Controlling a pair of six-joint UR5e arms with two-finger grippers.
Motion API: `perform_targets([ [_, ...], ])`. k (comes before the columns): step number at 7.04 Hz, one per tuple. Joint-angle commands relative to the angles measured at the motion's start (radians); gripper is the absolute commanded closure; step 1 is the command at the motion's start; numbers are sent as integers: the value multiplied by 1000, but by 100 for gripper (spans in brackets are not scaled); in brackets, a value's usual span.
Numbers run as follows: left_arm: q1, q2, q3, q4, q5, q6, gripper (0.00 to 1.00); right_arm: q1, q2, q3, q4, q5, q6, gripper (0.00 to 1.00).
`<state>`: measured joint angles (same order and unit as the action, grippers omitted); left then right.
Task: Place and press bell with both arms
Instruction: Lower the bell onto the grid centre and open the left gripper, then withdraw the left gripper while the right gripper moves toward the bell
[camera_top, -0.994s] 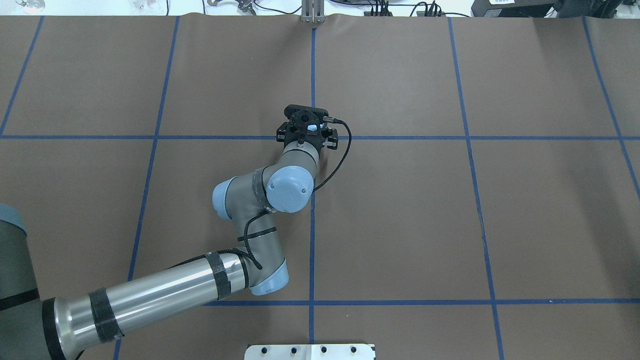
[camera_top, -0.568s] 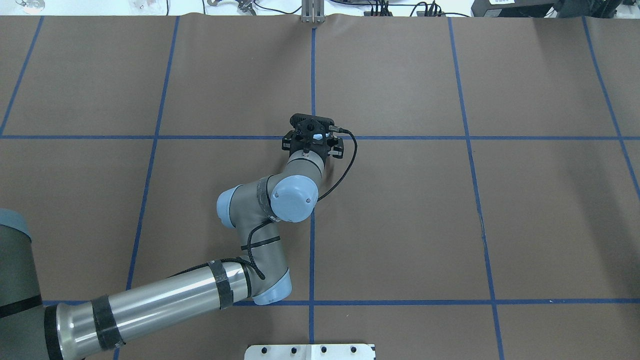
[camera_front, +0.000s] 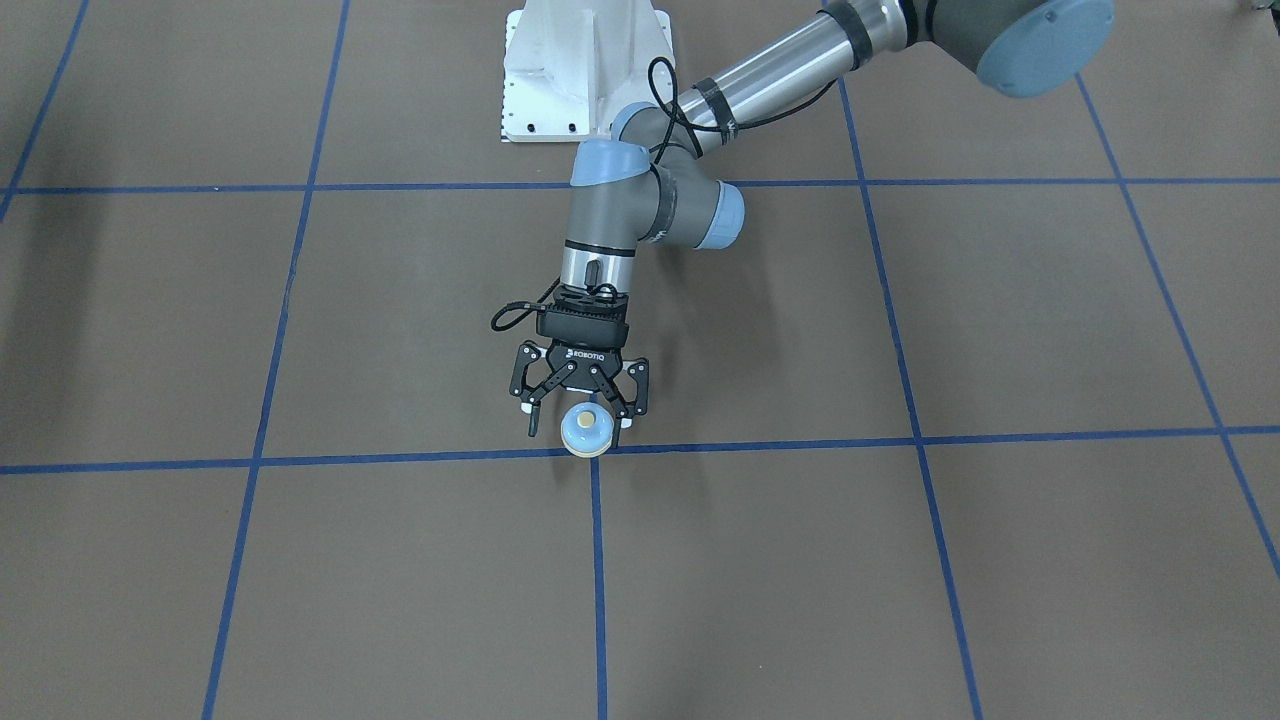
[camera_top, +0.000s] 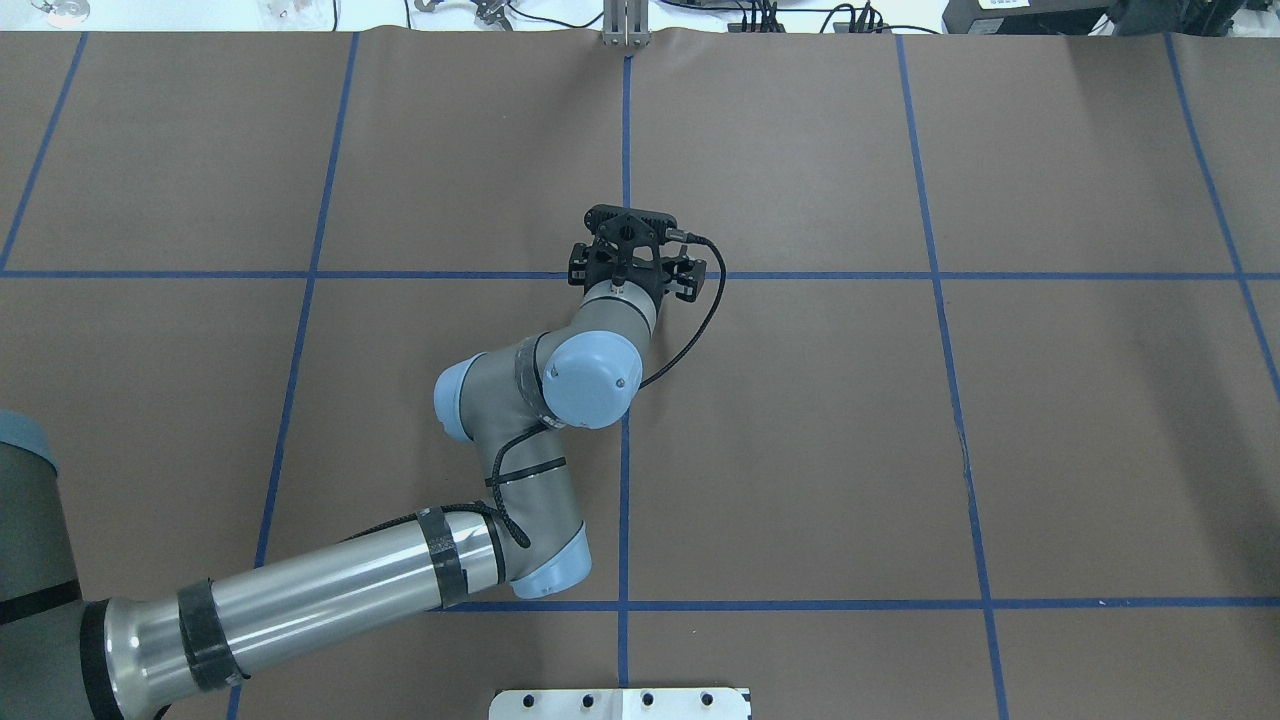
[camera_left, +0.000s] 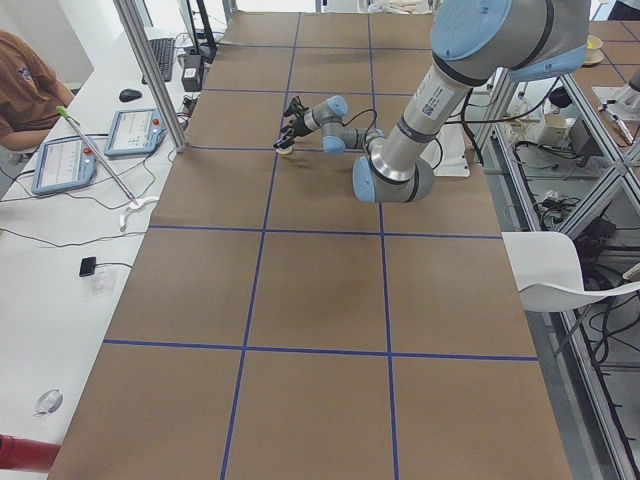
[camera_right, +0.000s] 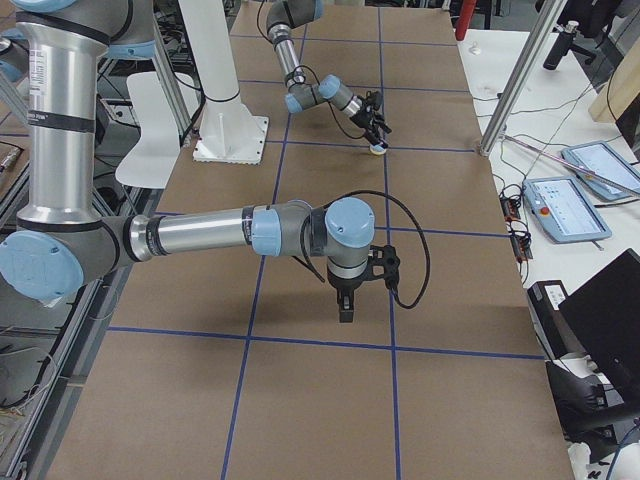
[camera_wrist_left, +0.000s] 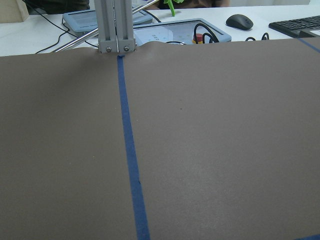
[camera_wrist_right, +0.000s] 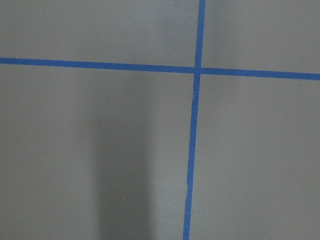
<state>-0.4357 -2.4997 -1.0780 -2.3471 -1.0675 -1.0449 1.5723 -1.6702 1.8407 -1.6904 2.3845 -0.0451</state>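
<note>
Plainly, blue-taped brown table (camera_front: 900, 560); left end effector (camera_front: 578, 428) spread around bell (camera_front: 586, 431); right end effector (camera_right: 346, 314): empty, above the table, cannot tell whether open or closed

Tabletop (camera_top: 800, 450): was covered in brown sheet, divided into rectangles by blue tape lines (camera_top: 624, 500).
White pedestal (camera_front: 585, 70): stood at the robot-side edge, with a row of bolt holes in its base plate.
Aluminium post (camera_wrist_left: 116, 25): stood upright at the far edge, in line with a tape line.
White bench (camera_left: 60, 230): ran beside the tabletop and carried a pendant tablet (camera_left: 64, 163), a second tablet (camera_left: 136, 131), a black mouse (camera_wrist_left: 239, 21) and a black keyboard (camera_wrist_left: 295, 25).
White chair (camera_left: 560, 270): stood off the robot-side edge.
Seated person (camera_left: 25, 85): wore a brown shirt and was partly in view.
</note>
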Motion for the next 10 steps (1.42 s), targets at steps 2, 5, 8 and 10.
perform_targets([
  [2,-232,-2,-39,180,-373,2,0,-3,39,8,12,95,2,0],
  [5,-417,111,-100,253,-654,158,0,-225,411,-44,-52,31,340,0],
  [8,-530,370,-320,255,-796,287,0,-431,625,-156,-43,-126,656,10],
  [10,-577,435,-368,256,-840,341,0,-544,713,-159,-43,-161,914,100],
])
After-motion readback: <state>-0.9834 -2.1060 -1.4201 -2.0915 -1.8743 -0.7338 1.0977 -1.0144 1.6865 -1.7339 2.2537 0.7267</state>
